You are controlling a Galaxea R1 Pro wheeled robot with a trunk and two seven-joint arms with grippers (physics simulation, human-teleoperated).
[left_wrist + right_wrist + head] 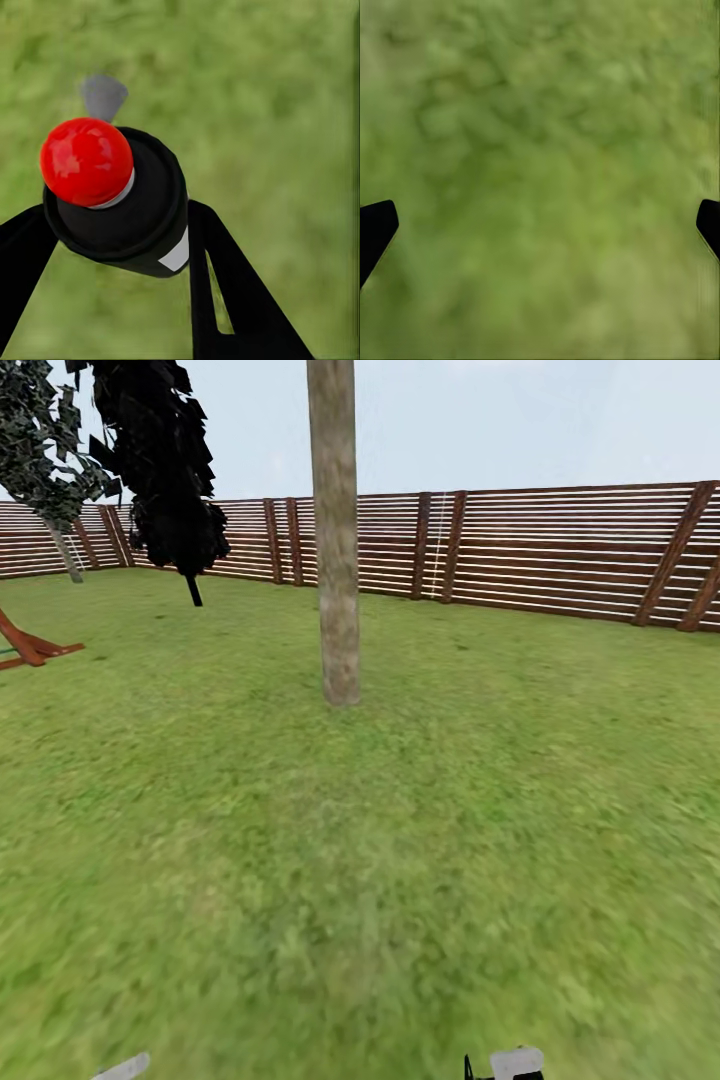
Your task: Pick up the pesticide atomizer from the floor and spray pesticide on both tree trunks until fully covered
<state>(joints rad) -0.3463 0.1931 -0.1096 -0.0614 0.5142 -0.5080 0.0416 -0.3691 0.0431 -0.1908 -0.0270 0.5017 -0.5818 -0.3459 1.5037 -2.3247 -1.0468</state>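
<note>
Red-capped pesticide atomizer (120, 199) clamped in left end effector (112, 247), right end effector (540, 225) wide, tree (335, 530) crown cropped.

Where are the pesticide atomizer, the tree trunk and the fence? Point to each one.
pesticide atomizer (124, 214): left wrist view, on its dark body below the red cap.
tree trunk (337, 540): head view, mid-height on the mottled bark.
fence (560, 550): head view, on the horizontal slats at the right.
</note>
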